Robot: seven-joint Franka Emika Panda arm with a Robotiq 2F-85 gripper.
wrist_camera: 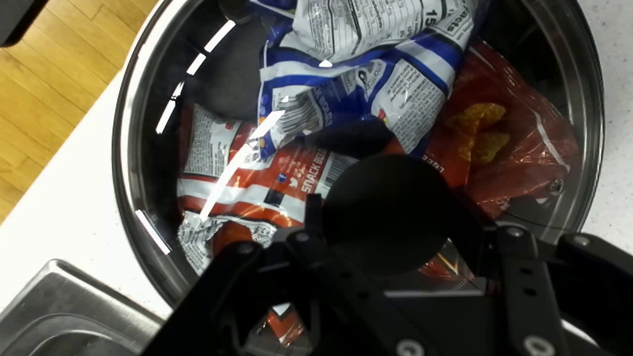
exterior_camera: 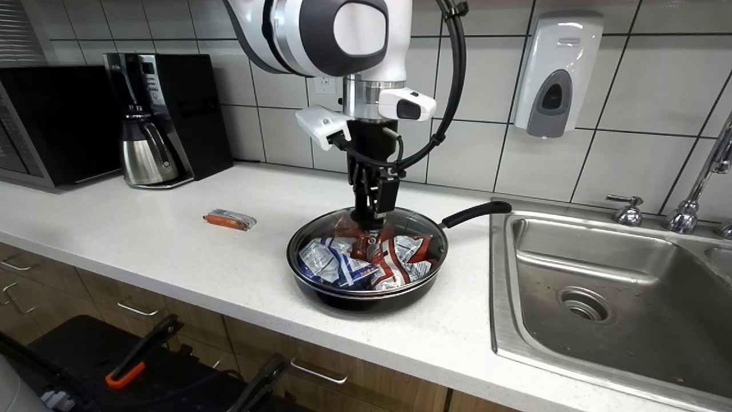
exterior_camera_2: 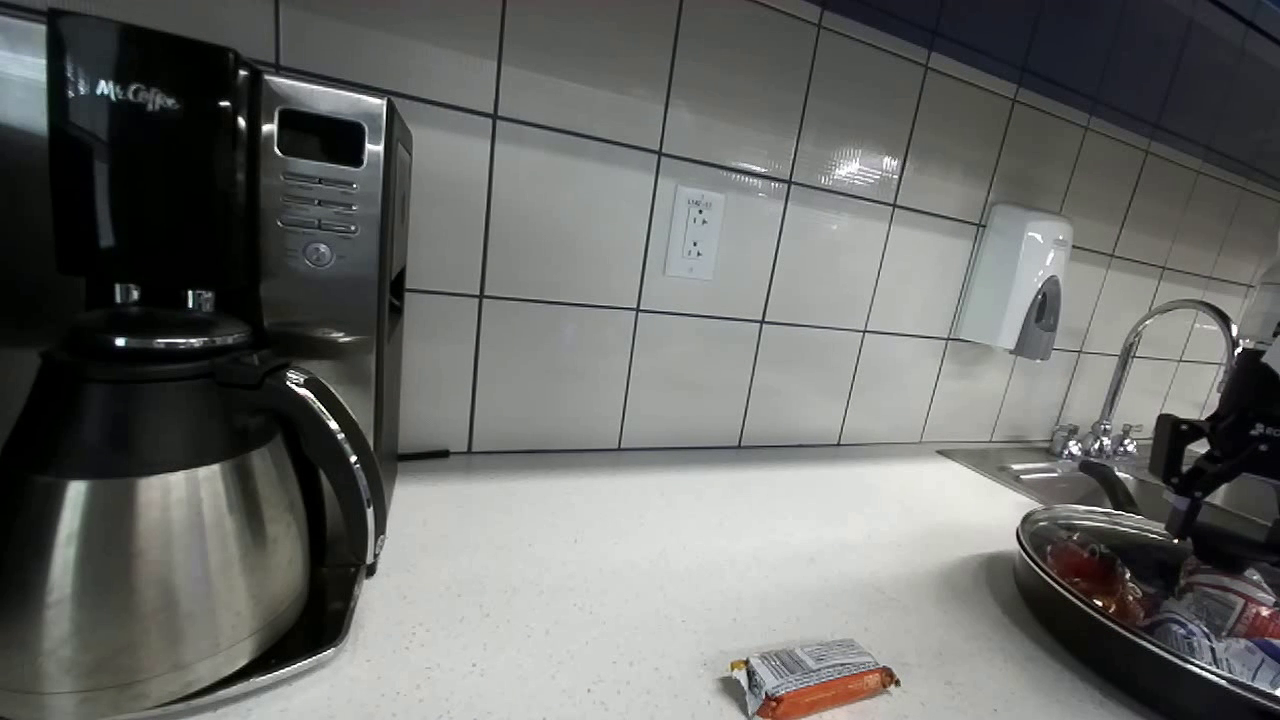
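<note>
On the white counter (exterior_camera: 171, 246), left of the sink (exterior_camera: 504, 309), a black frying pan (exterior_camera: 372, 304) stands under a glass lid (exterior_camera: 323, 229), the gripper (exterior_camera: 373, 207) directly above. State of the work: a blue-and-white snack bag (wrist_camera: 356, 94), a red-and-white snack bag (wrist_camera: 247, 173) and a red chip bag (wrist_camera: 504, 143) lie inside the pan, seen through the glass; the lid appears seated on the pan's rim, so that the covering may be judged complete as it stands. Not yet done: the parting of gripper and lid. The jaws point down and stand some way apart, one finger to either side of the round black knob (wrist_camera: 385, 217); whether the pads press on the knob or merely flank it cannot be told. An orange-and-silver wrapped bar (exterior_camera: 230, 220) lies outside the pan, well to its left, visible in both exterior views.

Edges and room: the near margin is narrow, the pan standing close to the counter's near edge. To the right, the handle (exterior_camera: 474, 213) slants toward the far side, its tip reaching the sink's far left corner. A strip of counter separates the pan from the tiled wall (exterior_camera: 286, 137). Broadest room for moving lies to the left, along the stretch between pan and coffee maker (exterior_camera: 194, 120), where the wrapped bar lies. Above the pan, the robot arm (exterior_camera: 343, 34) and its looping cable (exterior_camera: 457, 74) occupy the space.
</note>
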